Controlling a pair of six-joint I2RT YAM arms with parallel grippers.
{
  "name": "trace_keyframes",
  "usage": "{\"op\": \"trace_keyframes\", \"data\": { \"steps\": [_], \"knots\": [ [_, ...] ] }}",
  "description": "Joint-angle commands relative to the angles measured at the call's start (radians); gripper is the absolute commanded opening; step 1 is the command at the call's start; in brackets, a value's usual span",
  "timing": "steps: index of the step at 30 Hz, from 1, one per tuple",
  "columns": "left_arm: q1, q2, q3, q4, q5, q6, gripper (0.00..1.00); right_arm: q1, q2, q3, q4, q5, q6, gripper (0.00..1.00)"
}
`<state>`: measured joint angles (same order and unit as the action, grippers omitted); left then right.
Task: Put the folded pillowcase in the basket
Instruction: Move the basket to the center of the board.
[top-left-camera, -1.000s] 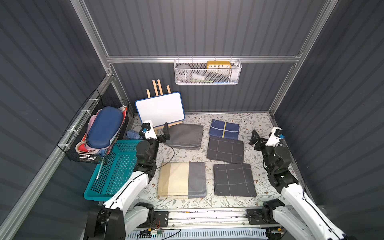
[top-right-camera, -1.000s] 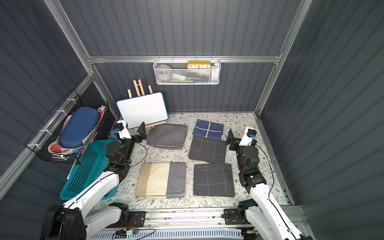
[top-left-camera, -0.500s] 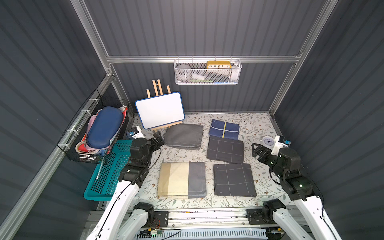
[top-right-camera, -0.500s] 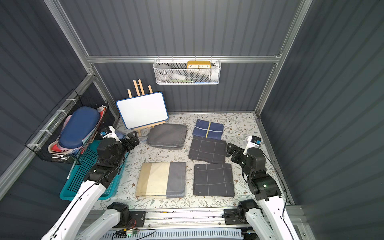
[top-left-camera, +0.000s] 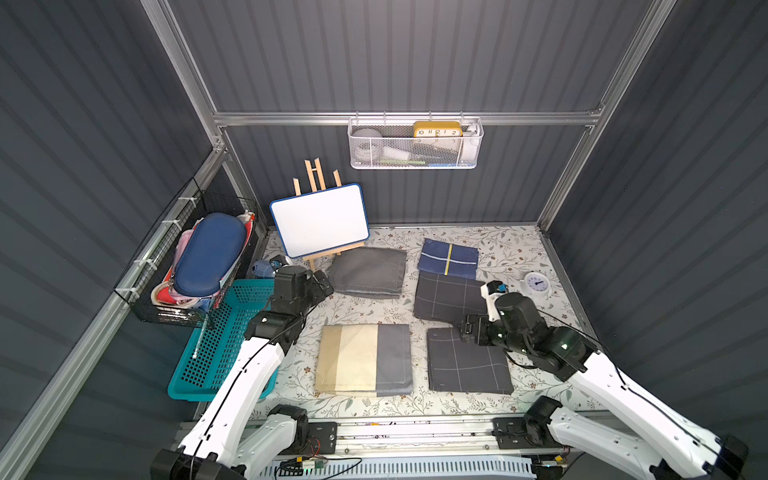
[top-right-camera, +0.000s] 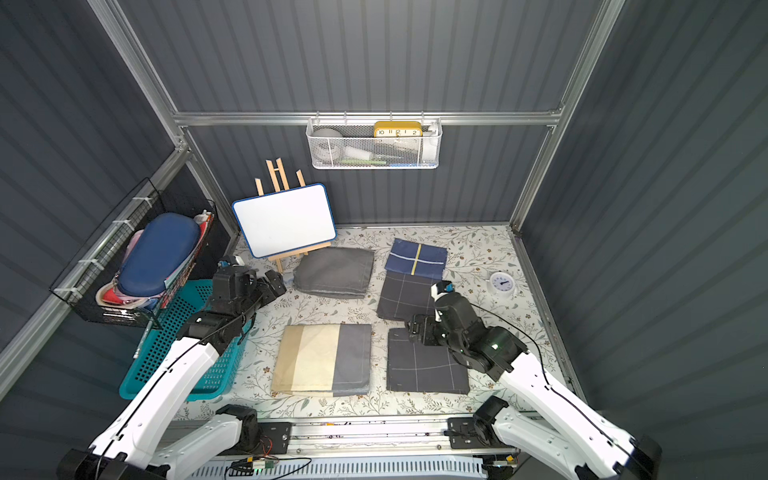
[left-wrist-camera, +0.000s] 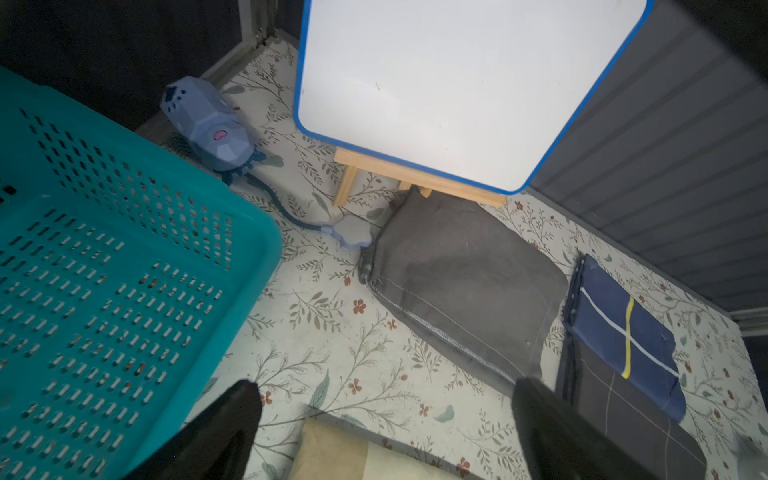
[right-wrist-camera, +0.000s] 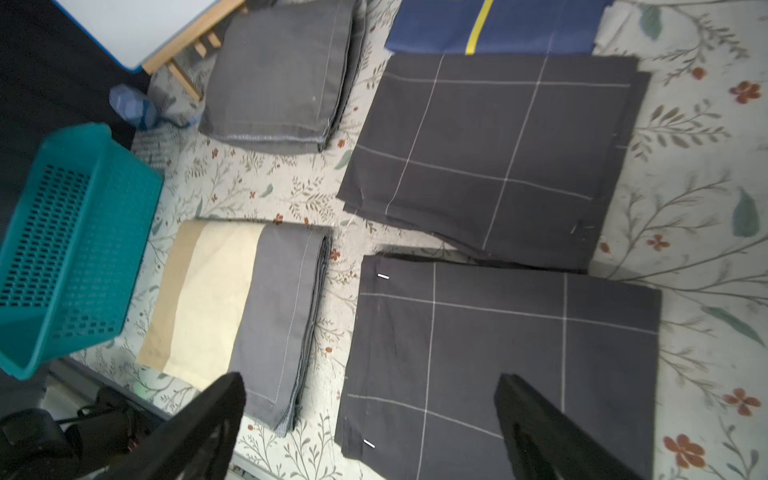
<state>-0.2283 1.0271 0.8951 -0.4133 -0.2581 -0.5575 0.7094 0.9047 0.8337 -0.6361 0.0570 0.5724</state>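
Note:
The teal perforated basket (top-left-camera: 208, 353) (top-right-camera: 166, 353) stands empty at the table's left front, seen also in the left wrist view (left-wrist-camera: 104, 291) and the right wrist view (right-wrist-camera: 62, 249). Several folded pillowcases lie on the floral cloth: grey (top-left-camera: 368, 272), navy with a yellow stripe (top-left-camera: 448, 258), two dark checked ones (top-left-camera: 449, 297) (top-left-camera: 467, 361), and a beige-cream-grey one (top-left-camera: 365, 359). My left gripper (top-left-camera: 322, 282) (left-wrist-camera: 386, 386) hangs open between the basket and the grey one. My right gripper (top-left-camera: 467, 332) (right-wrist-camera: 370, 380) hangs open over the near checked one's back-left corner, holding nothing.
A whiteboard on a wooden easel (top-left-camera: 320, 220) stands behind the grey pillowcase, with a small blue toy (left-wrist-camera: 208, 129) beside it. A black wire basket (top-left-camera: 195, 266) of pouches hangs on the left wall. A white mesh basket (top-left-camera: 415, 145) hangs at the back. A small clock (top-left-camera: 536, 283) sits at the right.
Both arms have unfolded. The right gripper swung forward and left over the near checked pillowcase, uncovering the small clock. The left gripper shifted slightly toward the front. Both stayed open.

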Motion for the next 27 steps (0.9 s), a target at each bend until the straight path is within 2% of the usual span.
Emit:
{"op": "trace_keyframes", "data": {
  "steps": [1,8,11,16,20,22,27],
  "knots": [
    [0.001,0.026,0.024,-0.090,0.142,0.040,1.00,0.084,0.064,0.056,-0.011,0.072,0.033,0.99],
    [-0.031,0.056,-0.058,-0.056,0.392,0.024,1.00,0.186,0.199,0.091,0.048,0.113,0.069,0.99],
    [-0.072,0.113,-0.064,-0.064,0.430,0.045,1.00,0.194,0.206,0.088,0.049,0.141,0.075,0.99],
    [-0.191,0.208,-0.022,-0.127,0.360,0.028,1.00,0.194,0.171,0.069,0.026,0.177,0.070,0.99],
    [-0.246,0.213,-0.030,-0.173,0.295,-0.043,1.00,0.194,0.158,0.047,0.026,0.166,0.076,0.99],
    [-0.262,0.185,-0.039,-0.208,0.233,-0.090,1.00,0.195,0.163,0.039,0.026,0.152,0.083,0.99],
    [-0.267,0.097,0.009,-0.302,-0.035,-0.167,1.00,0.199,0.168,0.014,0.058,0.134,0.096,0.99]
  ]
}}
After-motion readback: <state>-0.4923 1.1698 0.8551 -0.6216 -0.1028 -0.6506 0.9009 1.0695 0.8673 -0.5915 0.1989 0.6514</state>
